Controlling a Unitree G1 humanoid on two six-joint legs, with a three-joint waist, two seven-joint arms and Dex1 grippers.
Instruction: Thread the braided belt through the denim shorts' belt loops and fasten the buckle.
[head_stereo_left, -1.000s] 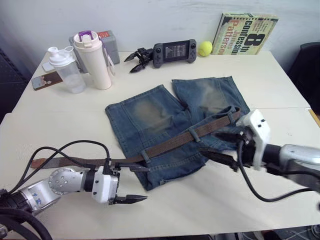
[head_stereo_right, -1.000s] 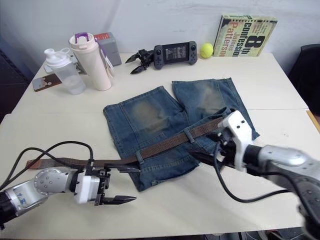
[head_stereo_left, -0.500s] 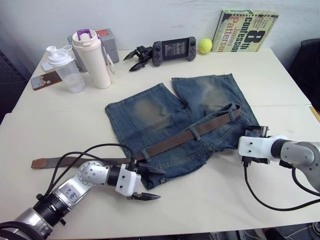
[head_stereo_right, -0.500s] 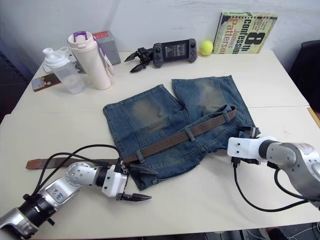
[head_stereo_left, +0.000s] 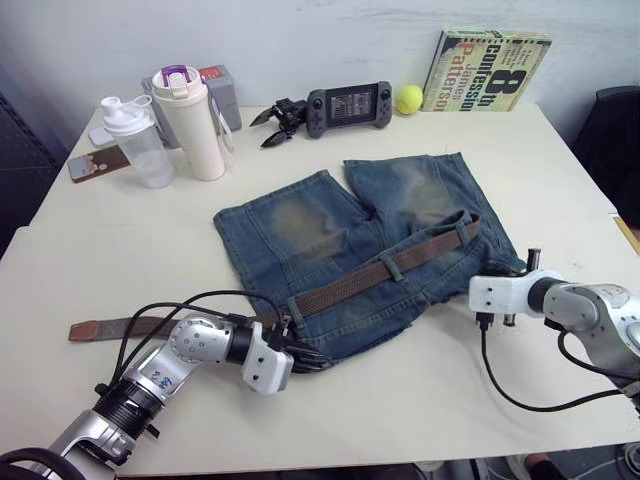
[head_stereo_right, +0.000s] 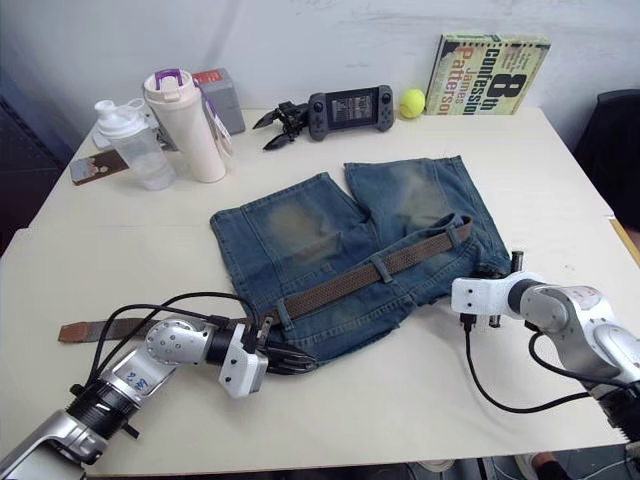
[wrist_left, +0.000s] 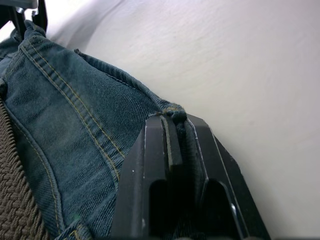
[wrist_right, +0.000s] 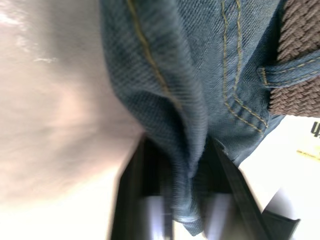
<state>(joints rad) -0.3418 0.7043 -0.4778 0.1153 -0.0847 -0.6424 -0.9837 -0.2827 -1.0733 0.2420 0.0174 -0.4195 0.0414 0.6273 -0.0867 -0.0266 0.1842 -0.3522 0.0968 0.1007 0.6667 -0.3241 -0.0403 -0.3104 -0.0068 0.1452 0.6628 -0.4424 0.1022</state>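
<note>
The denim shorts (head_stereo_left: 350, 240), faded blue with brownish worn patches on both legs, are lying flat on the surface, waistband toward the robot. The braided belt (head_stereo_left: 360, 283), dark brown and woven, is running under three belt loops (head_stereo_left: 392, 268) along the waistband, its lighter tan end (head_stereo_left: 90, 329) trailing off to the left.

Fold of denim shorts (wrist_right: 165, 100) pinched between right gripper (wrist_right: 182, 210) fingers; braided belt (wrist_right: 300, 55) under belt loop (wrist_right: 290, 76).
</note>
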